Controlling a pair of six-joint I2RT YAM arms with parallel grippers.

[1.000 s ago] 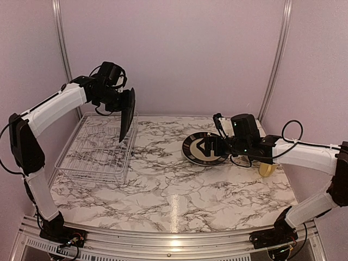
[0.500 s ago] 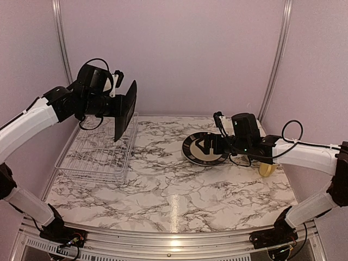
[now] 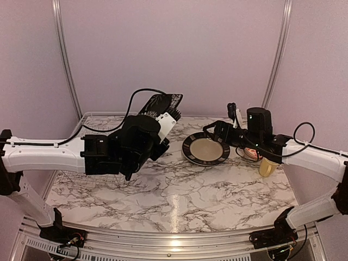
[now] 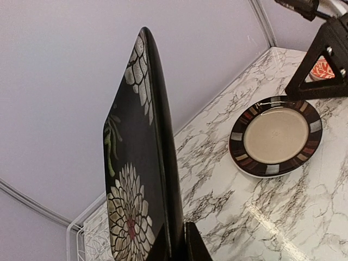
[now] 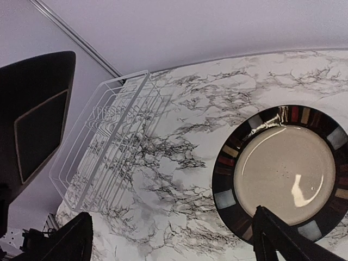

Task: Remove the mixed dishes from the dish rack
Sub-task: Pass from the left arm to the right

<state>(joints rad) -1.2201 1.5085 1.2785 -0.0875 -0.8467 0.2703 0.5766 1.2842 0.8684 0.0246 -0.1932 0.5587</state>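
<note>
The left gripper (image 4: 178, 247) is clamped on the lower edge of a black plate with white flowers (image 4: 133, 185), held in the air to the right of the dish rack (image 5: 109, 141). The right gripper (image 3: 218, 131), jaws wide apart, hovers beside a round dark-rimmed plate (image 3: 205, 148) lying flat on the marble table (image 3: 179, 196). A yellow mug (image 3: 266, 167) stands at the right.

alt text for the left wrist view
A black floral plate stands on edge, clamped at its lower rim in the left gripper. Beyond it, a round cream plate with a dark banded rim lies flat on the marble table; a corner of the dish rack shows lower left.
</note>
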